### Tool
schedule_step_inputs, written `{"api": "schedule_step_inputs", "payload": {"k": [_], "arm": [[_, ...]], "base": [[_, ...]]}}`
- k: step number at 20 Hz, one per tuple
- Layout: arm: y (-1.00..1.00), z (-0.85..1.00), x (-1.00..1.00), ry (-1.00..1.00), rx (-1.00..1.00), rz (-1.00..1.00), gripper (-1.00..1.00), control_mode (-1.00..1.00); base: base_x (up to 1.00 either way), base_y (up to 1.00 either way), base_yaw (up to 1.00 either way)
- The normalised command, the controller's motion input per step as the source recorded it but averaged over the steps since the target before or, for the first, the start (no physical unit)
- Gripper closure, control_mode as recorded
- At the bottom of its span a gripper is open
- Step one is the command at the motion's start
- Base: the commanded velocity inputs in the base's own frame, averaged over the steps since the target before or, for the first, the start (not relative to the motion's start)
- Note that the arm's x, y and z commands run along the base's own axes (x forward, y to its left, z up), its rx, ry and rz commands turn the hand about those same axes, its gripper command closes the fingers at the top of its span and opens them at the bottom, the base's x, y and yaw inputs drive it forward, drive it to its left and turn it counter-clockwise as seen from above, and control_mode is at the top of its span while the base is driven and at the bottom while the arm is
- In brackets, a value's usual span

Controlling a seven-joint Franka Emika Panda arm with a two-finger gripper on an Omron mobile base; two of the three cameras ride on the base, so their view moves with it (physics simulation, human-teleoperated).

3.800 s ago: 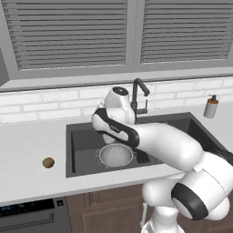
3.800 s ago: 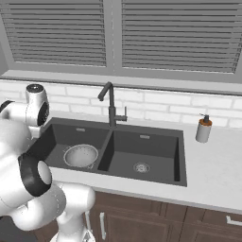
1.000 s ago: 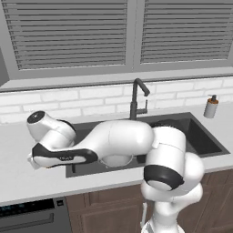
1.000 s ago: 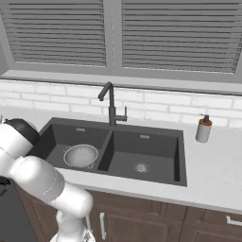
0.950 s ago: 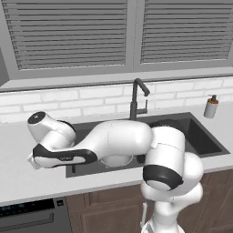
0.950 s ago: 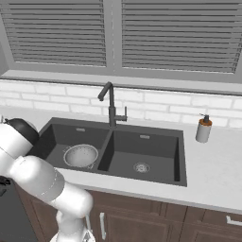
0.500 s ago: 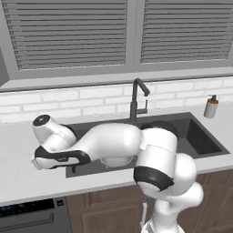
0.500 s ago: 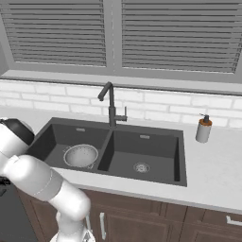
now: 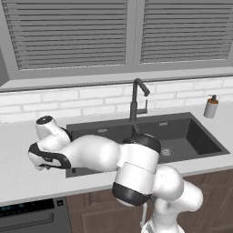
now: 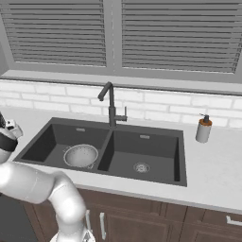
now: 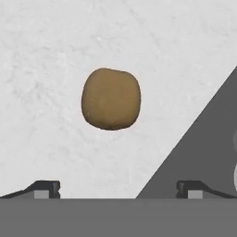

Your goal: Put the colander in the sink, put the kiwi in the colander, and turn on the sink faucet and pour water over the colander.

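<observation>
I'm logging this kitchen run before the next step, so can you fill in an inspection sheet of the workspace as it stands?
Surface: pale speckled counter, dry-looking.
Job's things: colander sits in the left basin of the sink; kiwi lies on the counter beside the sink; sink faucet shows no water running.
Clutter: soap dispenser on the counter right of the sink.
Grippers: gripper open above the kiwi, fingers spread wide, not touching it.
Cables: nothing seen.
Surroundings: white brick backsplash, closed window blinds, wooden cabinets below.
</observation>
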Motion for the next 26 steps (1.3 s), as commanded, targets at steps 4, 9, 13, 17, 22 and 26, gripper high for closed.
{"api": "schedule_step_inputs", "payload": {"k": [4, 9, 13, 17, 22, 26], "arm": [[0.16, -0.08, 0.19, 0.05, 0.0, 0.08, -1.0, -1.0], [0.22, -0.09, 0.01, 0.03, 0.0, 0.09, -1.0, -1.0], [0.12, -0.19, 0.02, 0.04, 0.0, 0.08, -1.0, -1.0], [0.03, -0.2, 0.11, 0.01, 0.0, 0.06, -1.0, -1.0], [0.0, -0.21, 0.12, 0.0, 0.0, 0.06, -1.0, -1.0], [0.0, -0.22, 0.11, 0.02, 0.0, 0.06, -1.0, -1.0]], "base": [[0.0, 0.0, 0.0], [0.0, 0.0, 0.0], [0.0, 0.0, 0.0], [0.0, 0.0, 0.0], [0.0, 0.0, 0.0], [0.0, 0.0, 0.0]]}}
